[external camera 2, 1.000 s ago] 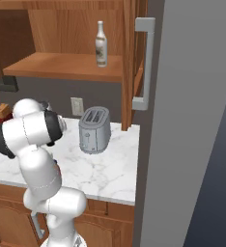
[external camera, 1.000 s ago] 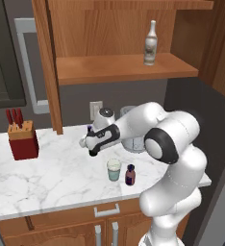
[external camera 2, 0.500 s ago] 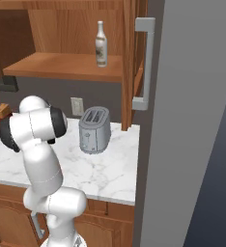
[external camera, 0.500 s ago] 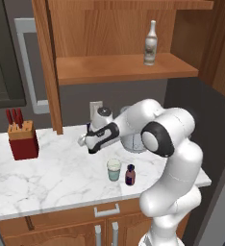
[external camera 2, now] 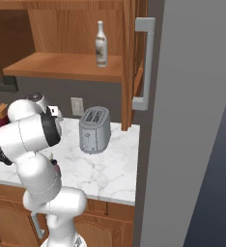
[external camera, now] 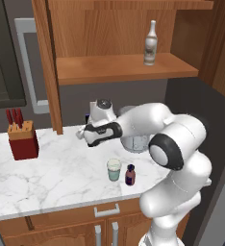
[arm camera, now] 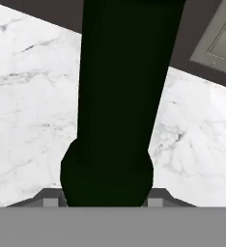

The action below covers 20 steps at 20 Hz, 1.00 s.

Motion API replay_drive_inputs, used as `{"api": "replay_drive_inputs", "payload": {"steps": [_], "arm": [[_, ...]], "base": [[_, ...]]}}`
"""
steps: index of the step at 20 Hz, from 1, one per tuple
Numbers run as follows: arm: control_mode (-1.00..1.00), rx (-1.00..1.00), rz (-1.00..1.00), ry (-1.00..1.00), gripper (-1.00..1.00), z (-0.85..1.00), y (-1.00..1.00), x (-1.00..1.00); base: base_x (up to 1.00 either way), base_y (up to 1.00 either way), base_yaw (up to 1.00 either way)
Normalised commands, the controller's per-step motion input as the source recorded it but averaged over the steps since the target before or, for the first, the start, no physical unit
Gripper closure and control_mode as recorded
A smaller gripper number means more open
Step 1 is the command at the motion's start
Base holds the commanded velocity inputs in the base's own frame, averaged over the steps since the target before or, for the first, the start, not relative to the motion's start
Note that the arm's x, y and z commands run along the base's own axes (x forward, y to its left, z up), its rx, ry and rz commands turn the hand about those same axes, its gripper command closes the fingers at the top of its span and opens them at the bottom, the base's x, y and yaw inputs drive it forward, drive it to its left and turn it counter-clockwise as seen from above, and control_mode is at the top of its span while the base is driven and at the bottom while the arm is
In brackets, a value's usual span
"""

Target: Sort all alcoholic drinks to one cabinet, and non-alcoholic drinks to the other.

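The gripper [external camera: 81, 135] reached low over the back of the white, grey-veined marble counter [external camera: 47, 173], just right of the wooden cabinet's upright post. In the hand view a dark green glass bottle [arm camera: 120, 96] rose as a smooth, almost black cylinder, with the two finger tips [arm camera: 49, 201] pressed against either side of its rounded base; the jaws were closed narrow on it. From the left base camera most of the bottle was hidden behind the hand, but its dark purple cap showed just above it.

The other tall drink, a slim pale bottle [external camera: 150, 44] with a narrow neck and a brownish lower body, stood upright on the open wooden cabinet shelf [external camera: 119, 69] above the counter, toward its right end; the right base view showed the same bottle [external camera 2: 101, 44] near the shelf's front edge.

Near the counter's front edge stood a small pale teal translucent cup [external camera: 114, 169] with a whitish lid, and just beside it, to its right, a short reddish bottle [external camera: 130, 175] with a dark purple label. The two were close but apart, both upright.

A dark red knife block [external camera: 23, 141] with red-handled knives sat at the counter's left, well apart from the drinks. A rounded grey metal toaster [external camera 2: 94, 130] with two slots sat against the dark backsplash, a pale wall outlet [external camera 2: 77, 106] just to its left. A tall grey panel with a squared bar handle [external camera 2: 143, 62] filled the right side of the right base view.
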Motion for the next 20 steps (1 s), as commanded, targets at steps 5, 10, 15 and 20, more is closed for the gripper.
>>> {"api": "replay_drive_inputs", "payload": {"steps": [5, 10, 15, 20], "arm": [[-1.00, 0.00, 0.00, -0.17, 1.00, 1.00, -0.24, -0.42], [-1.00, 0.01, 0.00, -0.13, 1.00, 0.95, -0.33, -0.20], [-1.00, 0.04, 0.00, -0.11, 1.00, 0.83, -0.31, -0.13], [-1.00, 0.00, -0.02, -0.16, 1.00, 0.89, -0.26, -0.05]], "base": [[0.00, 0.00, 0.00], [0.00, 0.00, 0.00], [0.00, 0.00, 0.00], [0.00, 0.00, 0.00]]}}
